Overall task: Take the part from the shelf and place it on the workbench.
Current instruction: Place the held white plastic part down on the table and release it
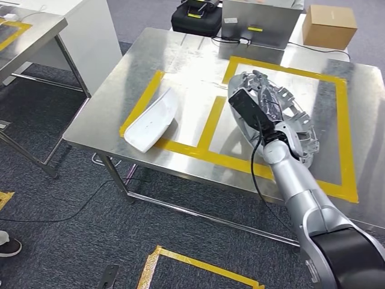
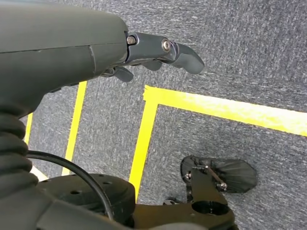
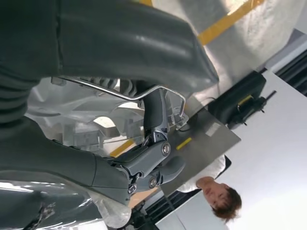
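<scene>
A workshop or test lab: steel workbench (image 1: pixel 272 174) with yellow tape (image 1: pixel 236 161) zones, grey carpet, equipment cases

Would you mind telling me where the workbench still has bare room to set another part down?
The workbench is bare along its far side, between the white part and the grey box. The left taped square is free beyond the white part. The right square is crowded: the right hand holds the silver part there.
</scene>
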`<state>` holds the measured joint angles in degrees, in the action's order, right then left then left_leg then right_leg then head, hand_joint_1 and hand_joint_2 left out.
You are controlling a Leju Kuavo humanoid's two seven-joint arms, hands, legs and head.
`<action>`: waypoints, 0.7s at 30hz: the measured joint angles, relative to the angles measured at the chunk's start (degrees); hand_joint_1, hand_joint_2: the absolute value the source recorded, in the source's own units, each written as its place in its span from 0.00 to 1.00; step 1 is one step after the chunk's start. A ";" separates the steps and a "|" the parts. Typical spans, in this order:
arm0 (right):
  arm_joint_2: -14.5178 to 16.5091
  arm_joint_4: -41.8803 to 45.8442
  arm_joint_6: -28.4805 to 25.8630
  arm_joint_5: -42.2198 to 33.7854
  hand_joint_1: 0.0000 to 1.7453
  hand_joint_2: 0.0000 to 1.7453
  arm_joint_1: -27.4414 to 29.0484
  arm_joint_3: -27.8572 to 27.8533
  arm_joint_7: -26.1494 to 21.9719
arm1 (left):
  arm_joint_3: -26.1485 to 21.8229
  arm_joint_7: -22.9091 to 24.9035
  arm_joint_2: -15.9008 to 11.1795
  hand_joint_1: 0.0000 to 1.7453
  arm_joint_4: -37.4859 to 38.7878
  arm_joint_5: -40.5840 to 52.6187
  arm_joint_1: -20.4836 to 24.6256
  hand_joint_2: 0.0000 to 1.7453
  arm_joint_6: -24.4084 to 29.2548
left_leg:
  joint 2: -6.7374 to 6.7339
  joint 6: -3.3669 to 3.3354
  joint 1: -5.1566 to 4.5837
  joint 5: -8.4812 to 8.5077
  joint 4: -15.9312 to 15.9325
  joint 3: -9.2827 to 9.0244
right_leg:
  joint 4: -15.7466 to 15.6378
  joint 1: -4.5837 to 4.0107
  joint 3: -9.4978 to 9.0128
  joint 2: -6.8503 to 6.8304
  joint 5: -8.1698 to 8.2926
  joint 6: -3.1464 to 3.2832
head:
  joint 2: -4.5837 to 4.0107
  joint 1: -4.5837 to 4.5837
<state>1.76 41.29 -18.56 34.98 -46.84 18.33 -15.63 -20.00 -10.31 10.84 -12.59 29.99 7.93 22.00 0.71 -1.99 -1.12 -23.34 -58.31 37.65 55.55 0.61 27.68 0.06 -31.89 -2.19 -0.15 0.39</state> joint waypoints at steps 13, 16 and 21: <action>0.14 3.73 0.09 -1.44 0.00 0.00 1.20 -1.83 -0.83 | -0.69 0.17 -0.14 0.00 0.00 -0.15 -0.03 0.00 0.03 | -0.01 0.00 0.00 0.00 -0.02 -0.02 | 0.00 0.01 -0.03 0.03 0.03 -0.03 | 0.00 0.00; 0.16 4.31 0.09 -2.37 0.00 0.00 1.39 -2.14 -1.36 | -0.79 0.17 -0.19 0.00 0.00 -0.46 -0.03 0.00 0.02 | -0.01 0.00 0.00 0.00 -0.02 -0.02 | 0.00 0.01 -0.02 0.02 0.03 -0.03 | 0.00 0.00; 0.16 5.13 0.08 -3.10 0.00 0.00 1.75 -2.47 -1.73 | -1.02 0.16 -0.25 0.00 0.00 -0.69 -0.03 0.00 -0.01 | -0.01 0.00 0.00 0.00 -0.01 -0.02 | 0.00 0.00 -0.02 0.02 0.03 -0.02 | 0.00 0.00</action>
<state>1.92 46.42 -18.49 31.87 -45.09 15.86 -17.37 -21.03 -10.15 10.59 -12.59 29.29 7.91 21.99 0.70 -1.99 -1.13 -23.34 -58.32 37.63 55.55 0.61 27.65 0.09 -31.86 -2.22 -0.15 0.39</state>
